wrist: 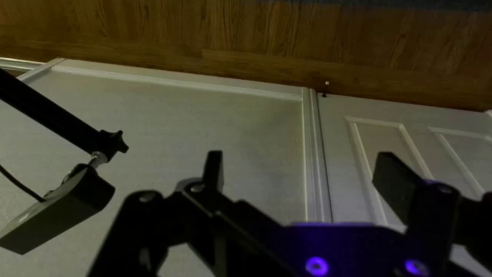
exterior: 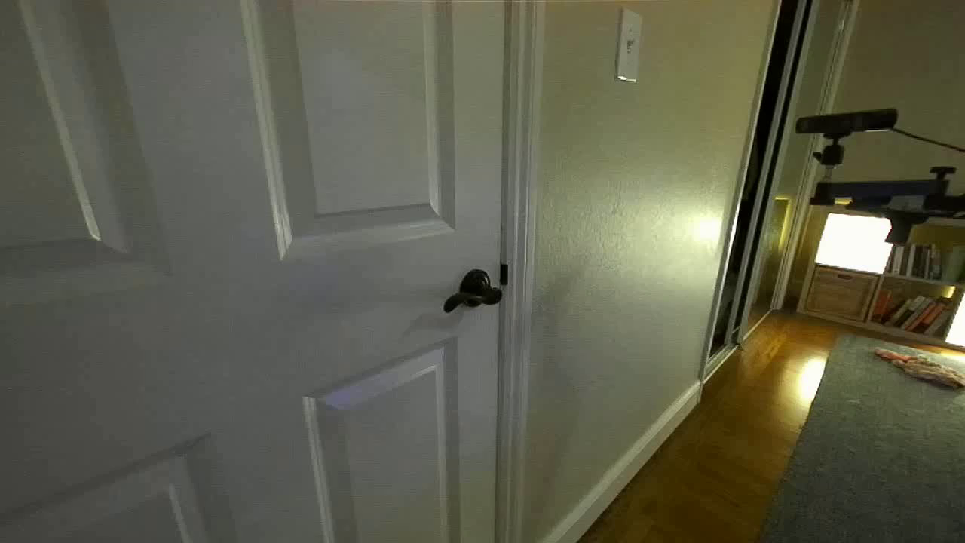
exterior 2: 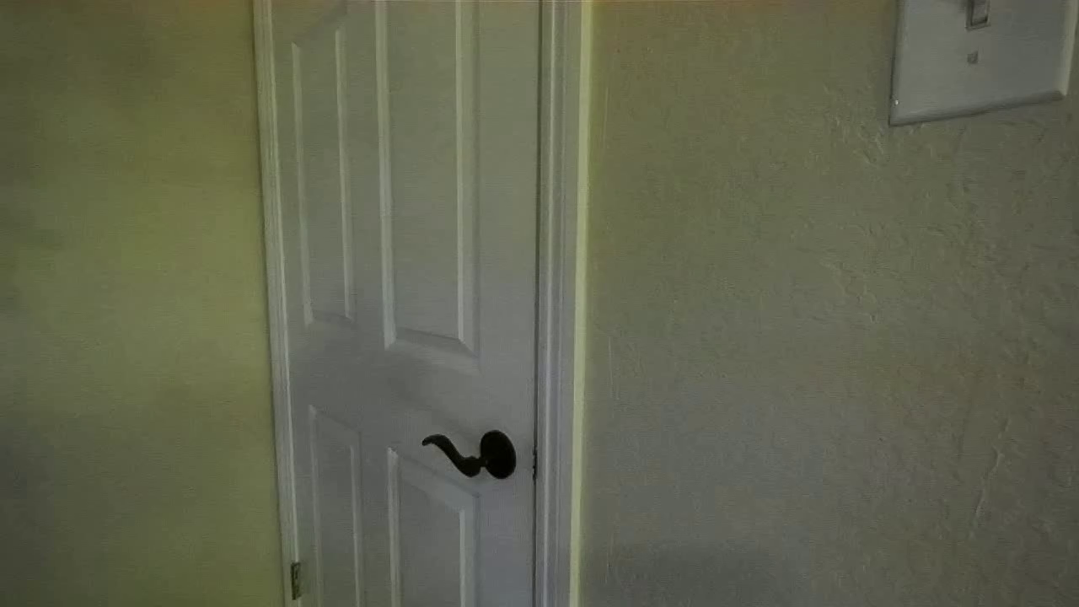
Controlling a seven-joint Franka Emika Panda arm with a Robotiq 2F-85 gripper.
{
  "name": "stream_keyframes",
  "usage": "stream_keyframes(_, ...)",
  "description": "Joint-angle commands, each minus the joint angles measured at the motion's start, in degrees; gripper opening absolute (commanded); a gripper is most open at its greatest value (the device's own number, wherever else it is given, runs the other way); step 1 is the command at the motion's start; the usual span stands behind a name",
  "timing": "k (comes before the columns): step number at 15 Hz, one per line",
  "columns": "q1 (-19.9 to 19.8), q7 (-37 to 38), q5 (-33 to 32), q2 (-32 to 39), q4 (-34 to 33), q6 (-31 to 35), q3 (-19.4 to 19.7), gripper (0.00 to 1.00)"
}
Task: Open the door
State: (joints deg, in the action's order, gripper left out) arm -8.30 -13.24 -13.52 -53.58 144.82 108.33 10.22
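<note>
In an exterior view, the door (exterior: 251,298) stands closed left of the jamb (exterior: 522,271), its lever (exterior: 475,290) near the jamb, the switch (exterior: 627,47) right of the jamb. In the wrist view, the pincer (wrist: 299,157) is released, jamb visible between its fingers (wrist: 212,169).

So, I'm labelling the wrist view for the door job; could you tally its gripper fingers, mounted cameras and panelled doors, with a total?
Gripper fingers: 2
Mounted camera: 1
White panelled door: 1
Total: 4
</note>
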Motion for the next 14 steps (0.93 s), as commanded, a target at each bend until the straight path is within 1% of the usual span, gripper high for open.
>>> stream_keyframes(1, 0.6, 0.4, -0.4, 0.0, -0.1, -0.2, 0.3, 1.00)
stream_keyframes(11, 0.6, 0.4, -0.4, 0.0, -0.1, -0.2, 0.3, 1.00)
stream_keyframes(13, 1.8, 0.1, 0.4, 1.1, 0.2, 0.4, 0.1, 1.00)
stream_keyframes(14, 2.3, 0.9, 0.5, 2.2, 0.4, 1.1, -0.7, 1.00)
